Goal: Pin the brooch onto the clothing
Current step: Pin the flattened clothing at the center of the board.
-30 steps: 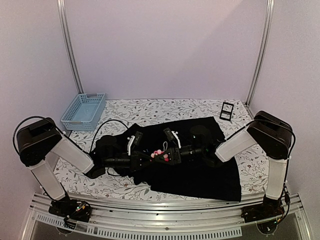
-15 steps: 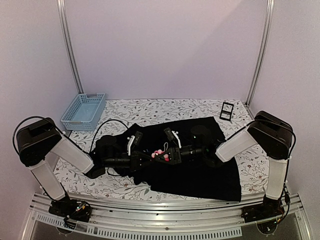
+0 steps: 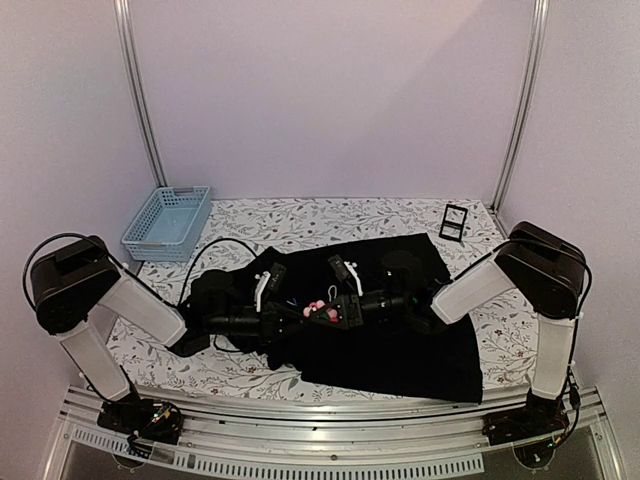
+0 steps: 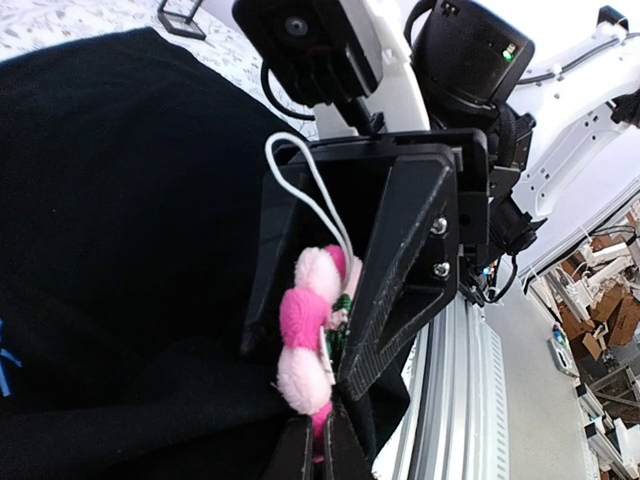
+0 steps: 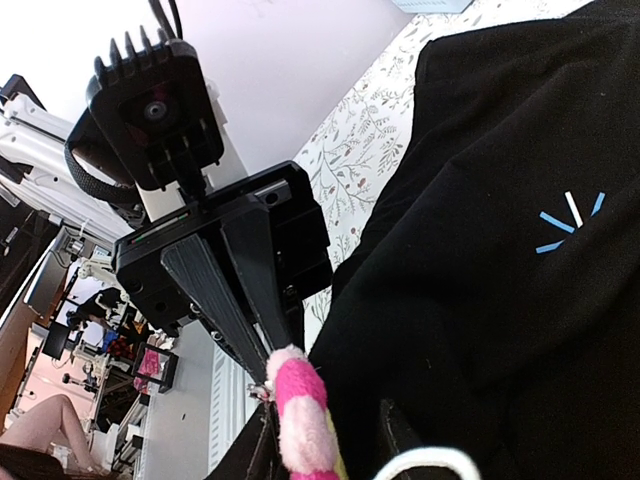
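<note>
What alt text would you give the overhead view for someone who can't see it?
A robot's left pincer and right pincer meet at a small pink brooch over a black shirt spread on a floral table. A blue basket sits at the back left, and a small black stand at the back right.

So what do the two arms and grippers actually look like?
The left arm and right arm have white links between bulky black joint housings. The left gripper and right gripper are black and angular. A black cable loops off the left arm.
</note>
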You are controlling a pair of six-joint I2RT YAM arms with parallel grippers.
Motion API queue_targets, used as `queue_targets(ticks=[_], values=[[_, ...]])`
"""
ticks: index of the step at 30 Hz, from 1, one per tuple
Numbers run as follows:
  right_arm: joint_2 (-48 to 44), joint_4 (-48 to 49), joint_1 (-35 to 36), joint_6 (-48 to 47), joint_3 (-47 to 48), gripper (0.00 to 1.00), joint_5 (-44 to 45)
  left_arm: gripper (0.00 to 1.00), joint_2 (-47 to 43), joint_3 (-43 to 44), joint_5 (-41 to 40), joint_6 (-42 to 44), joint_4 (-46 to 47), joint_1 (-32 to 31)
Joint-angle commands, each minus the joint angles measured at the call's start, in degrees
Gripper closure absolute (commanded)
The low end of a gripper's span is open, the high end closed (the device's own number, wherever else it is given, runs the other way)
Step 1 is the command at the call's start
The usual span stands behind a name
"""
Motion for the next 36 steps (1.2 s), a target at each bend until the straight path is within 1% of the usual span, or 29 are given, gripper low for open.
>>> queue_targets(ticks=[1, 11, 21, 22, 25, 28, 30, 32, 36], values=[[-1.2, -0.3, -1.4, -0.3, -0.3, 0.67, 0.8, 1.0, -1.8, -0.4, 3.8, 1.8, 0.7, -2.3], [-3.0, -1.2, -0.2, -3.5, -1.4, 0.59, -1.5, 1.0, -1.9, -0.8, 3.4, 2.4, 0.7, -2.3], [-4.4, -1.7, -0.2, -5.1, -2.7, 0.55, -2.8, 1.0, -2.1, -1.0, 3.5, 2.5, 0.8, -2.3], [-4.8, -1.3, -0.2, -5.7, -3.4, 0.54, -3.0, 1.0, -2.1, -1.1, 3.5, 2.6, 0.8, -2.3], [-6.7, -0.4, 0.4, -8.3, -5.2, 0.44, -4.1, 1.0, -2.3, -1.0, 3.3, 2.3, -0.1, -2.3], [-8.0, -1.5, 0.7, -10.3, -6.4, 0.37, -4.7, 1.0, -3.5, 0.0, 2.0, -0.4, -6.3, -1.9], [-8.1, -1.7, 0.8, -10.5, -7.0, 0.35, -4.8, 1.0, -4.9, 0.8, 3.8, -1.5, -10.0, -1.0], [-7.6, -2.4, 0.8, -11.0, -6.3, 0.34, -5.1, 1.0, -5.5, 1.3, 6.5, -1.7, -11.7, 0.0], [-5.6, -1.1, 0.8, -12.6, -4.7, 0.33, -6.1, 1.0, -5.0, 1.2, 9.7, -3.4, -9.9, 1.0]])
